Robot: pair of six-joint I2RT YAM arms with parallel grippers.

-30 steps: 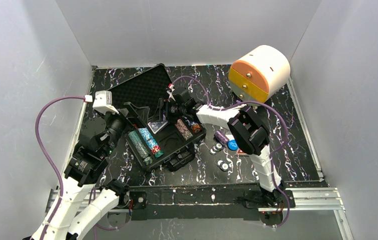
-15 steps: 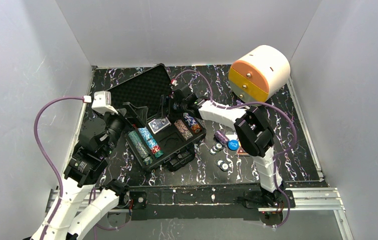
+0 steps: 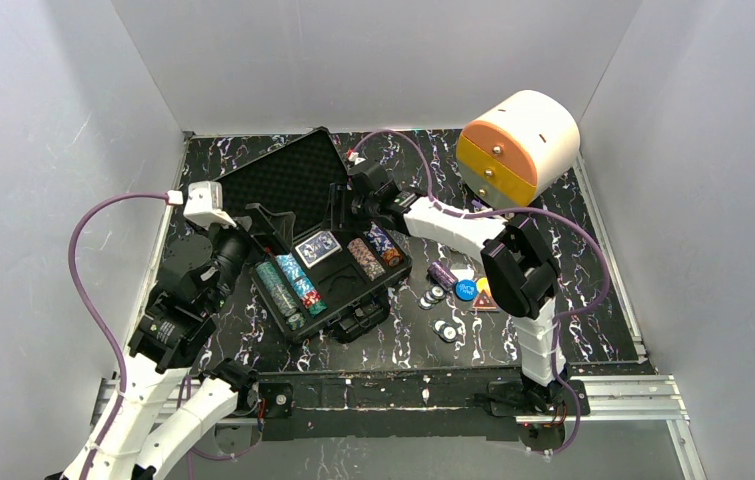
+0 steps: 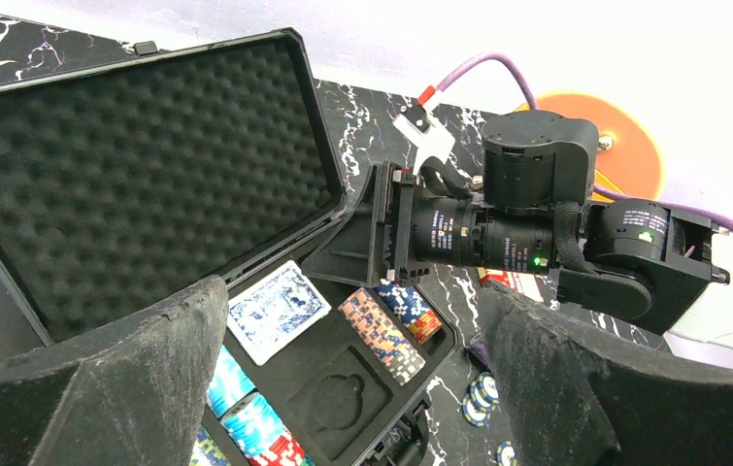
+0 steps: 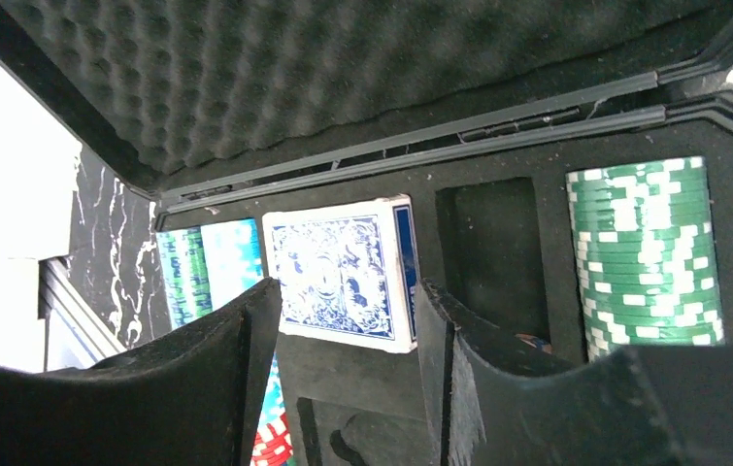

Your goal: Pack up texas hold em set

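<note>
The black case (image 3: 353,300) lies open, its foam lid (image 3: 283,180) leaning back. A blue-patterned card deck (image 3: 316,247) lies flat in its slot, also seen in the left wrist view (image 4: 275,306) and the right wrist view (image 5: 343,272). Rows of chips (image 3: 291,285) lie in the slots beside it. My right gripper (image 3: 341,213) is open and empty, just behind the deck, its fingers (image 5: 236,369) apart with the deck beyond their tips. My left gripper (image 3: 243,235) hovers open and empty over the case's left end. Loose chips (image 3: 436,295) lie on the table right of the case.
A blue disc (image 3: 465,290), a purple piece (image 3: 441,273), a red triangle card (image 3: 483,298) and more chips (image 3: 445,328) lie right of the case. An orange and white drum-shaped box (image 3: 518,140) stands at the back right. White walls enclose the table.
My right gripper has drawn back toward the lid and off the deck, which now lies uncovered in its slot. My left arm has barely moved.
</note>
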